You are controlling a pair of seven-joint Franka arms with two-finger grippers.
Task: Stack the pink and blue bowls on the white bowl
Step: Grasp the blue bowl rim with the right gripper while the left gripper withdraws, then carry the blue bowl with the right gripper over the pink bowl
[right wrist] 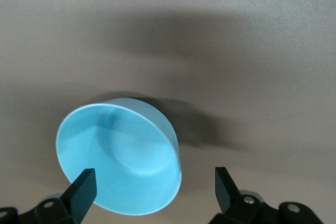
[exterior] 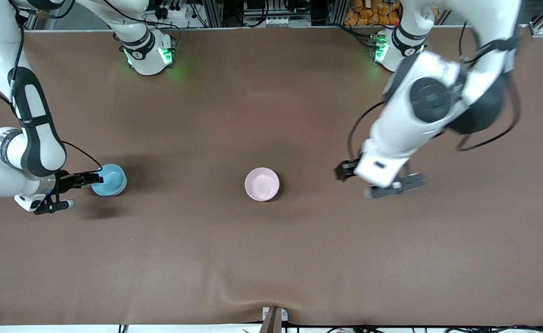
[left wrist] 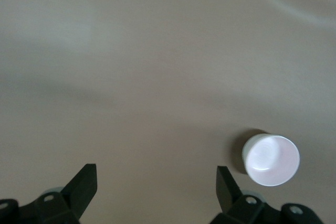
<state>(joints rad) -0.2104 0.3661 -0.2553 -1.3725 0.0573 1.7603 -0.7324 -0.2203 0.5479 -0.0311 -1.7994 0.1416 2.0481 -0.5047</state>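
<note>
The pink bowl [exterior: 262, 184] sits upright mid-table; in the left wrist view the pink bowl [left wrist: 271, 159] shows a pale outer wall. The white bowl is hidden; I cannot tell whether it lies under the pink one. The blue bowl [exterior: 109, 179] stands toward the right arm's end of the table. My left gripper [exterior: 363, 181] hangs open and empty over bare table beside the pink bowl, apart from it; the left gripper [left wrist: 156, 184] holds nothing. My right gripper [exterior: 79, 190] is open at the blue bowl [right wrist: 119, 158], one finger [right wrist: 83, 190] over its rim, the other outside it.
Brown cloth [exterior: 271, 259] covers the whole table, with a fold near the front edge at a small bracket [exterior: 274, 317]. Both arm bases [exterior: 149, 53] stand along the back edge.
</note>
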